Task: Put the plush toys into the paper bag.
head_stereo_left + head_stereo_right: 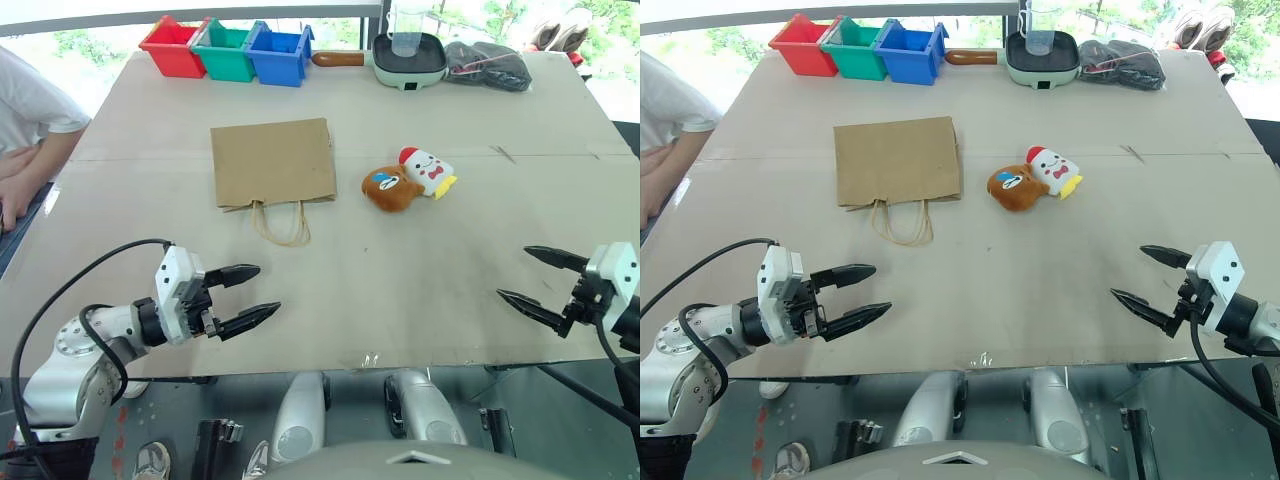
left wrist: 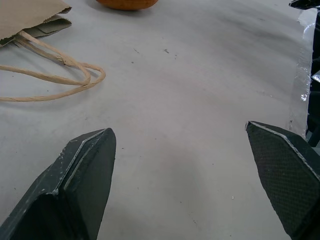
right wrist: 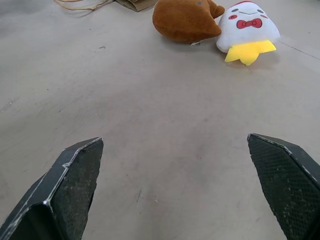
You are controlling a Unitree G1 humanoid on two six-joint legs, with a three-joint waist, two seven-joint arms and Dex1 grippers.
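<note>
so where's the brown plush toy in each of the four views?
Left eye view: brown plush toy right of centre, beside the white plush toy.
Right eye view: just right of centre, same pairing.
Left wrist view: an orange-brown sliver at the top edge, likely this toy.
Right wrist view: top centre, touching the white toy.
Shared landmark: the paper bag, whose handles lie toward the robot.

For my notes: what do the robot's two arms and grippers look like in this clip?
Both arms match. The left gripper and right gripper each have a white blocky housing and two black, tapered, pointed fingers; the wrist views show textured inner faces on them. The left arm is silver-grey metal with rounded joints and a looping black cable.
</note>
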